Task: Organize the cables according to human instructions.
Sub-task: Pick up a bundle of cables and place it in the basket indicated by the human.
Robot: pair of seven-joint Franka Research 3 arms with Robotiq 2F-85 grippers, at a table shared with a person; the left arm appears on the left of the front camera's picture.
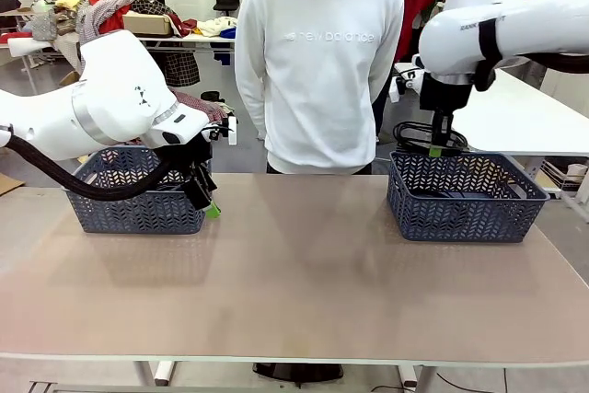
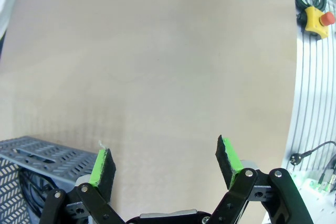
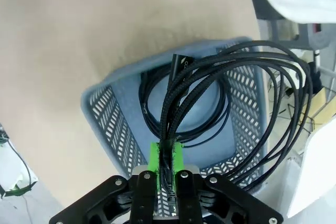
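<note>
You have a wide bare stretch of surface between the two baskets. Your left tool hangs with its jaws spread wide and nothing between them, just beside the near corner of the left basket. Your right tool is clamped on a cable bundle above the right basket, its loops hanging over the rim; another cable lies inside. A person stands at the far edge.
</note>
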